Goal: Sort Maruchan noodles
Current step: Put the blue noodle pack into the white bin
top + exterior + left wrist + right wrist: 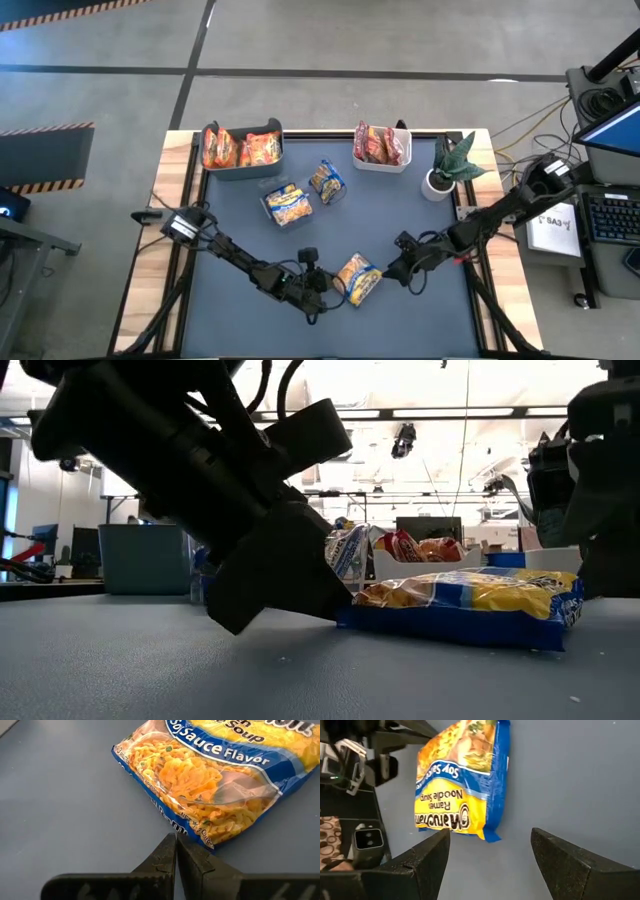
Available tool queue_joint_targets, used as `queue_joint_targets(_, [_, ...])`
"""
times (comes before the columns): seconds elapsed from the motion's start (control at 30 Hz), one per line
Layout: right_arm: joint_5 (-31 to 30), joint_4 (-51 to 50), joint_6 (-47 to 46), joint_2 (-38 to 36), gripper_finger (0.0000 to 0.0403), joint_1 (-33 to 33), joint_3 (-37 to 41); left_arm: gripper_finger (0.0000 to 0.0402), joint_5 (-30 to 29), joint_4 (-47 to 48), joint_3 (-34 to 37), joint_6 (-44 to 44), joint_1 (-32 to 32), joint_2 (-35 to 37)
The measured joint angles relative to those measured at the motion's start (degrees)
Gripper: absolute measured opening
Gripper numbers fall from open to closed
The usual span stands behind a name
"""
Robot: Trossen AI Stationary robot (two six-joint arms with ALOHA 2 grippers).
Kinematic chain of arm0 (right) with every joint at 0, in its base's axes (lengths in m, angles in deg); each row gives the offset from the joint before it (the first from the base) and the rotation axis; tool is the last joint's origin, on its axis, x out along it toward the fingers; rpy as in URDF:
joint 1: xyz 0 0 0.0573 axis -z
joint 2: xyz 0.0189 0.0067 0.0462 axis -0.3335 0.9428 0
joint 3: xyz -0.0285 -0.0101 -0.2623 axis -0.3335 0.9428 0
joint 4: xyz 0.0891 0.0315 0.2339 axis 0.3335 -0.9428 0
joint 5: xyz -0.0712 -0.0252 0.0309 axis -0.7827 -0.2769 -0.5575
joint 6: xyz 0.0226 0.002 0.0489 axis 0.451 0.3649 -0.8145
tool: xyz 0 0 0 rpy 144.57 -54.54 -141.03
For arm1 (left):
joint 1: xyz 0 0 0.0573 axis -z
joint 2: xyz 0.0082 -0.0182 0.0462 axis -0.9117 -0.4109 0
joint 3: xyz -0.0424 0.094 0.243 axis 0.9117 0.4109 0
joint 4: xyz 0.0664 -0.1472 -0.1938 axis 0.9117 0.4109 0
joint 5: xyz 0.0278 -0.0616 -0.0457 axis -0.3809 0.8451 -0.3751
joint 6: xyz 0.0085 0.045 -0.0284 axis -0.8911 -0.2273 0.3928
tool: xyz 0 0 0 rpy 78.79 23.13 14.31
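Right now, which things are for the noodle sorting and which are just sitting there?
For the job:
blue-yellow packet between the arms
two packets in clear bins mid-table
orange packets in grey bin
red packets in white bin

Just sitting:
potted plant

We see two dark, near-black arms built of slim jointed links, each with black cables looped along it, and the left arm (215, 243) carries a pale silvery block toward its 9 o'clock end. The right arm (480, 225) shows a small red mark beside its wrist, at about 7 o'clock from its middle. Each gripper has two matte black, wedge-shaped fingers (565, 860) tapering to blunt tips, their surfaces lightly scuffed.
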Motion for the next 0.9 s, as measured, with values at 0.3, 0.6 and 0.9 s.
queue_joint_targets(0.3, [0.0,0.5,0.7,1.4,0.0267,0.0,0.0,0.0,-0.1,-1.6,-2.0,-8.5,0.7,3.2])
queue_joint_targets(0.6, [-0.1,1.0,0.9,1.4,0.0267,0.0,0.0,0.0,4.3,-6.3,-2.6,-7.5,-0.5,0.0])
queue_joint_targets(0.9, [-0.1,3.4,0.1,1.4,0.0267,0.0,0.0,0.0,5.7,-6.9,-2.6,-6.2,-1.2,-0.4])
